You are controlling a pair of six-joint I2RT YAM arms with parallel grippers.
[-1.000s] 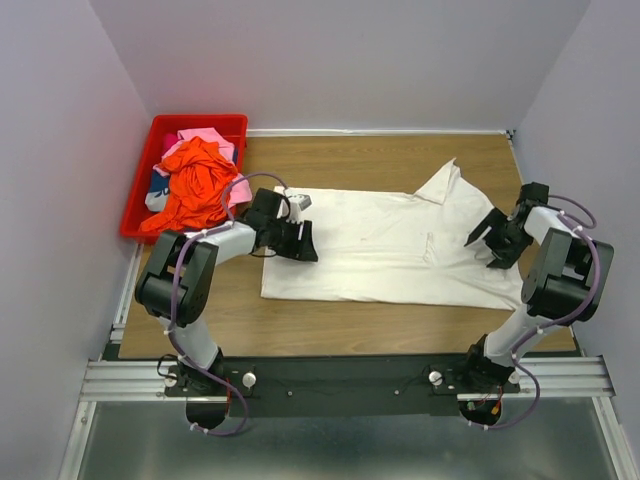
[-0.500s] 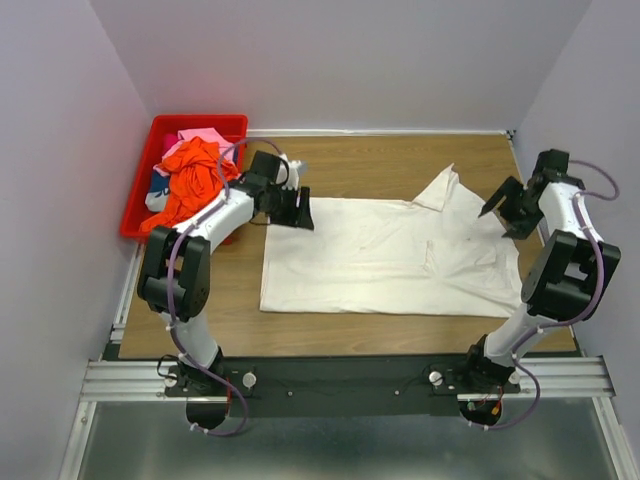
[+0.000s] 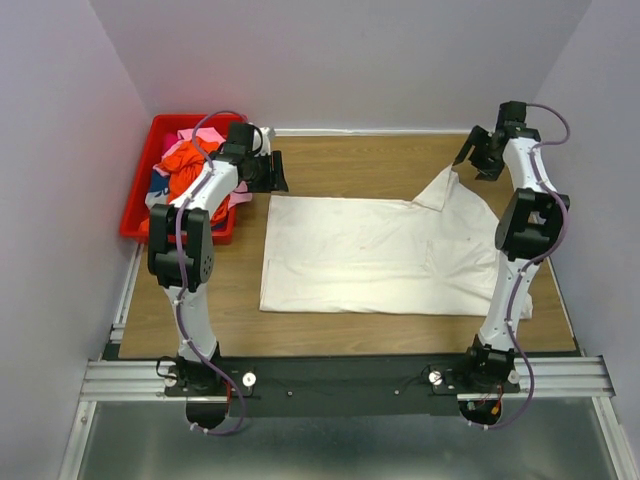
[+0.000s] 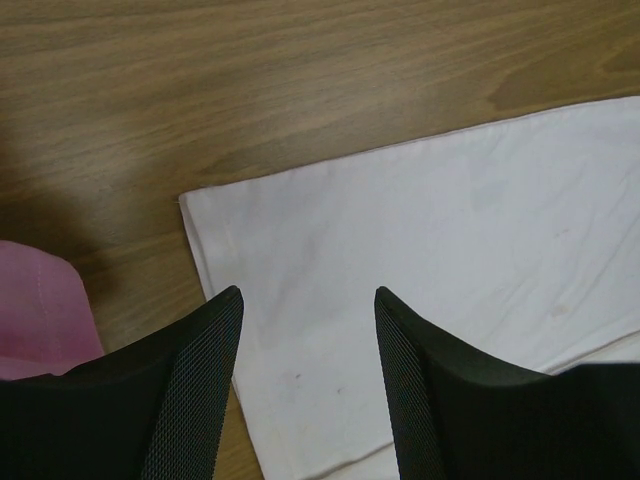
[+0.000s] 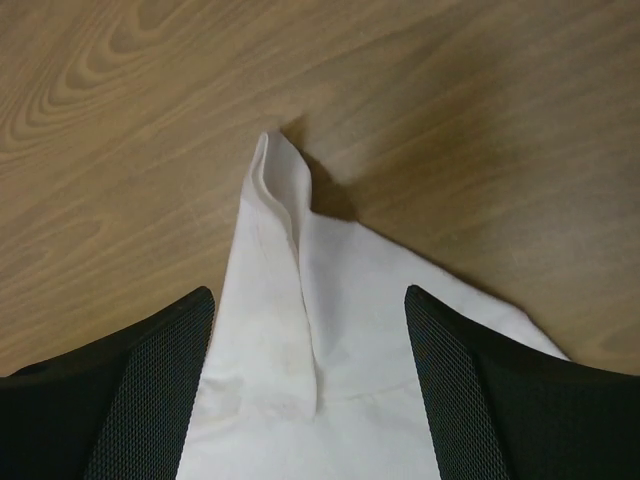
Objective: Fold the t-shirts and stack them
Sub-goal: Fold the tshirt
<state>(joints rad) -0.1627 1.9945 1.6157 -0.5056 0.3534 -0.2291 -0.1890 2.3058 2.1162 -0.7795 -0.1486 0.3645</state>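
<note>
Smooth white shirt (image 3: 380, 255) lies flat on the table (image 3: 340, 330), its creased sleeve (image 5: 280, 200) peaking toward 1 o'clock. Left gripper (image 3: 272, 172) at 10 and right gripper (image 3: 478, 155) at 1 hover, jaws apart, empty. Wrist views show mesh-textured fingers (image 4: 190, 390); only the top view shows the red bin (image 3: 200, 121) at 10.

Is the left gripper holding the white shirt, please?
No, the left gripper is open, with the shirt lying flat below it.

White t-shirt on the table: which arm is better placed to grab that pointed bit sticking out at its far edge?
The right arm. Its open jaws hang directly over the pointed flap of the white t-shirt; the left arm hangs over the opposite far corner, beside the red bin.
</note>
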